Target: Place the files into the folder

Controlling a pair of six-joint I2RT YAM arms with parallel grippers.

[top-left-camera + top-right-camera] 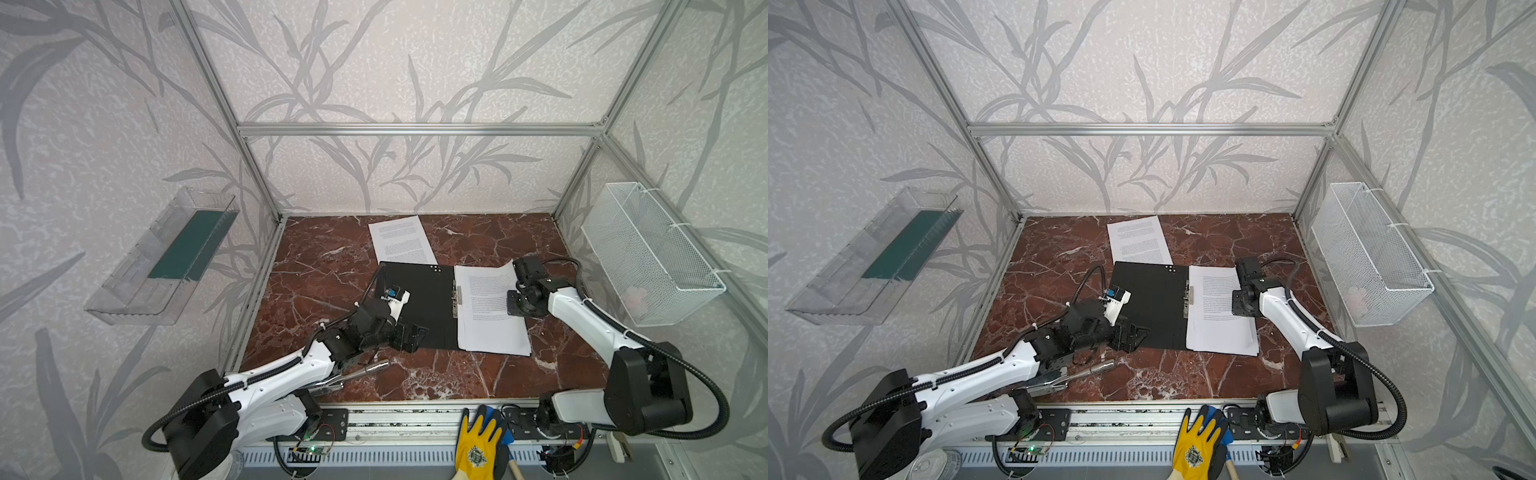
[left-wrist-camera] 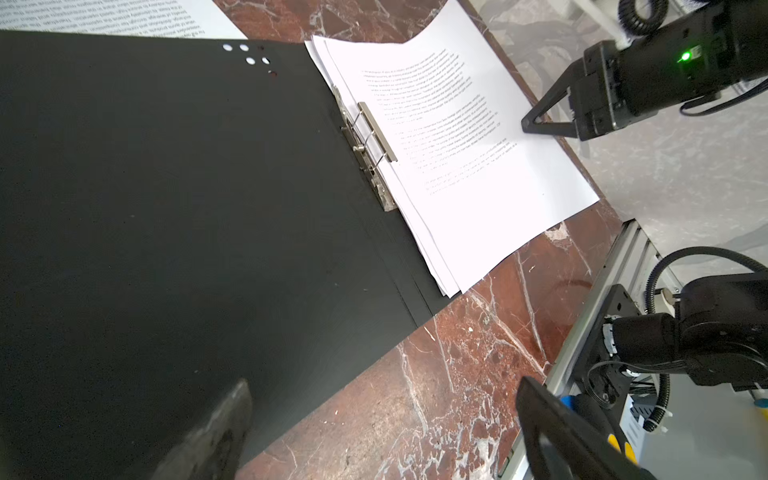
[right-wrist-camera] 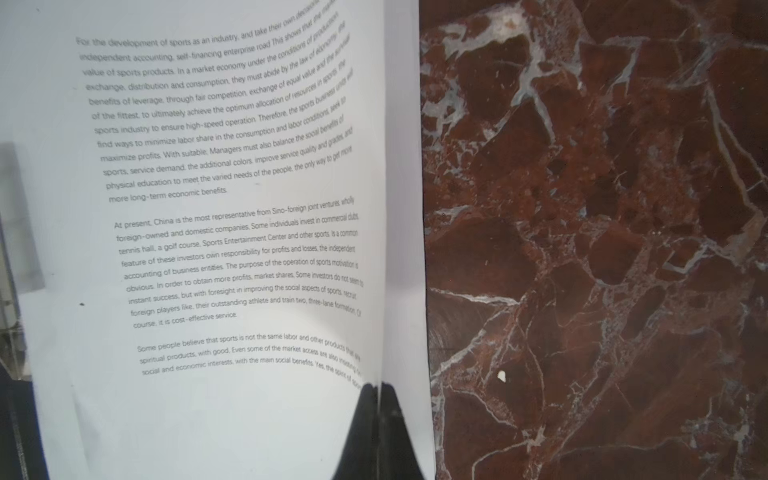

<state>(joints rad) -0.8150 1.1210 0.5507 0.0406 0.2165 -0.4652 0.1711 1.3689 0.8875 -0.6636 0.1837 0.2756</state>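
- Folder [image 1: 415, 307] lies open on the marble table [image 1: 324, 266], black inside up, with the metal clip [image 2: 370, 141] along the spine.
- Stack of sheets [image 1: 490, 324] sits on the folder's right half, inner edges beside the clip, slightly fanned.
- One lone sheet [image 1: 399, 239] lies at the back of the table, its near end touching or under the folder's far edge; can't tell which.
- Right gripper [image 3: 378, 388]: fingers pressed together, pinching the outer margin of the top sheet [image 3: 208, 249], which bows up at that edge.
- Left gripper [image 1: 413, 337]: fingers spread wide, empty, over the near edge of the left cover.
- Likely step: settling the top sheet onto the stack.
- Doing it well: lower the edge flat, nudge gently toward the clip, and let go only once it is square.
- Risk: dragging skews the sheets below or shifts the folder; the left gripper could press the cover down.
- The back sheet looks next.
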